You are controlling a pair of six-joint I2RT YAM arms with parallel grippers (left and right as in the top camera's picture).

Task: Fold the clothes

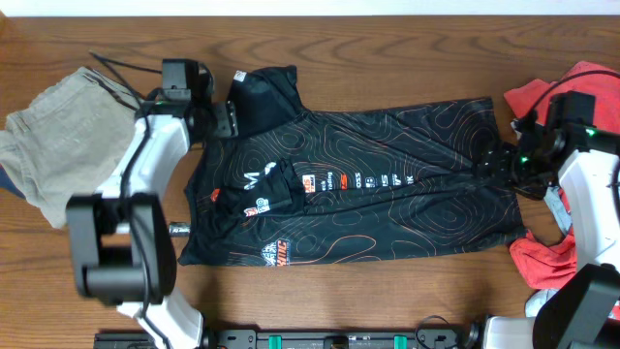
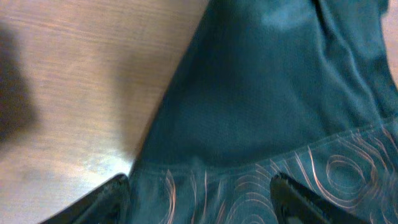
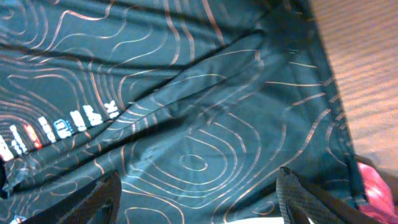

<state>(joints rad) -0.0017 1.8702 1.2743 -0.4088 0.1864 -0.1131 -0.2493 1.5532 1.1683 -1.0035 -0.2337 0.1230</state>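
The black jersey [image 1: 387,184] with thin orange contour lines lies spread across the table, collar end to the left. A sleeve [image 1: 263,95] sticks out at the top left and part of the front is folded over near the logos [image 1: 266,194]. My left gripper [image 1: 225,118] is open over the sleeve seam, with dark fabric between its fingers in the left wrist view [image 2: 199,199]. My right gripper [image 1: 496,163] is open over the jersey's hem end, with contour-line fabric below it in the right wrist view [image 3: 199,199]. A red shirt [image 1: 542,257] lies under the right arm.
A khaki garment [image 1: 58,136] lies bunched at the left edge, with blue cloth showing beneath it. More red cloth [image 1: 542,95] shows at the top right. Bare wooden table [image 1: 387,291] runs along the front. Black cables [image 1: 121,73] trail by the left arm.
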